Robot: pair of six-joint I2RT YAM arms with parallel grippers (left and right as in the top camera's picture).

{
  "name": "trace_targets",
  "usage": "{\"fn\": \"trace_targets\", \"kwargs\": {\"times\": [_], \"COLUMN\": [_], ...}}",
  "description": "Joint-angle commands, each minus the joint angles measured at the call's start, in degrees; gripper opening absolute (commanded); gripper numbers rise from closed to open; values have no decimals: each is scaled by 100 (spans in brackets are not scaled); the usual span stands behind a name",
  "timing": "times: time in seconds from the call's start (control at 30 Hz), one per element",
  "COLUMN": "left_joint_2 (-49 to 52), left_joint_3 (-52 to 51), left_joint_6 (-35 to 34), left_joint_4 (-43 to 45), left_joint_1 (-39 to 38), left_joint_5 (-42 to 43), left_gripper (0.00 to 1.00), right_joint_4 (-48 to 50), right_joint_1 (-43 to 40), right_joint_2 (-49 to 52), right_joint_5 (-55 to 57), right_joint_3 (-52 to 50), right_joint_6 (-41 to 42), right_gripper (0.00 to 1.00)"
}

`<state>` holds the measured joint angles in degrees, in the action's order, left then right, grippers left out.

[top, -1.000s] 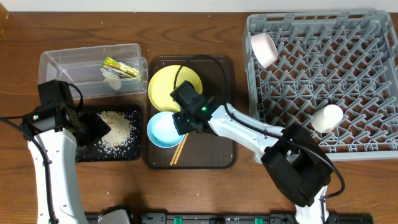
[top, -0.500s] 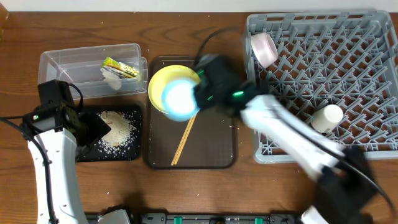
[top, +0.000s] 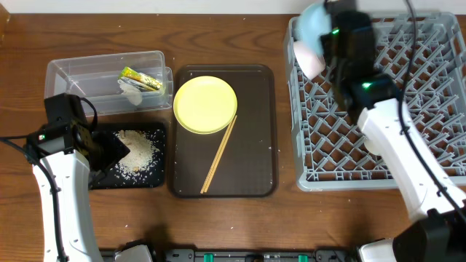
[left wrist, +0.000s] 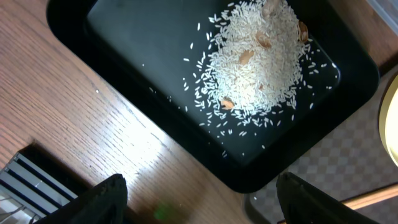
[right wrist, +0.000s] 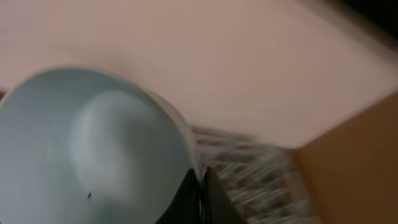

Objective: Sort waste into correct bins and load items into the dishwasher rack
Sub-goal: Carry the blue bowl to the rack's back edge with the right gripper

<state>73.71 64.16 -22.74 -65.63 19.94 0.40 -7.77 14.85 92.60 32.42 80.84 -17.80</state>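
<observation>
1. Over the far left corner of the rack (top: 408, 94): right gripper (top: 329, 29) clamped on the rim of the blue bowl (top: 313, 20), with the bowl partly past the rack's far edge and both blurred from overhead.
2. From the right wrist: fingers (right wrist: 214, 199) drawn narrow, pinching the blue bowl's thin wall, its hollow turned toward the camera.
3. Just near of the blue bowl, inside the rack's far left part: white bowl (top: 309, 58), tilted against the pegs.
4. Between the tub (top: 73, 73) and the rack: brown tray (top: 266, 145), flat on the table (top: 233, 218).
5. On the far left part of the brown tray: plate (top: 205, 104), lying flat.
6. Slantwise on the brown tray: 2 chopsticks (top: 218, 154), side by side, far ends touching the plate's near right edge.
7. At the right end of the tub, far left on the table: wrapper (top: 140, 78) and scrap (top: 132, 91), touching each other.
8. Just near of the tub: black tray (top: 156, 182), holding the rice (top: 138, 149) in a loose heap, with stray grains scattered around it and a few brownish bits mixed in.
9. Above the left part of the black tray: left gripper (top: 109, 154), fingers (left wrist: 112, 196) spread wide, holding nothing.
</observation>
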Motion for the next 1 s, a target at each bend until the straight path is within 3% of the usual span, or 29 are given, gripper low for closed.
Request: {"fn": "trace_targets", "kwargs": {"times": [0.0, 0.27, 0.43, 0.73, 0.97], "left_joint_2": [-37, -37, -37, -37, -37], "left_joint_3": [9, 9, 9, 9, 9], "left_joint_6": [-74, -74, -74, -74, -74], "left_joint_4": [-28, -28, -31, -33, -35], "left_joint_1": [28, 28, 28, 28, 28], "left_joint_5": [-87, -87, -87, -85, -85], "left_gripper": [80, 80, 79, 80, 80], "right_joint_4": [487, 2000, 2715, 2975, 2124], "right_joint_1": [-278, -721, -835, -750, -605], "right_joint_2": [212, 1145, 1803, 2472, 2509], "right_joint_5": [807, 1473, 1967, 2116, 2068], "right_joint_3": [26, 26, 26, 26, 26], "right_joint_6": [-1314, -2774, -3202, -3082, -1965], "right_gripper": [1, 1, 1, 1, 1]}}
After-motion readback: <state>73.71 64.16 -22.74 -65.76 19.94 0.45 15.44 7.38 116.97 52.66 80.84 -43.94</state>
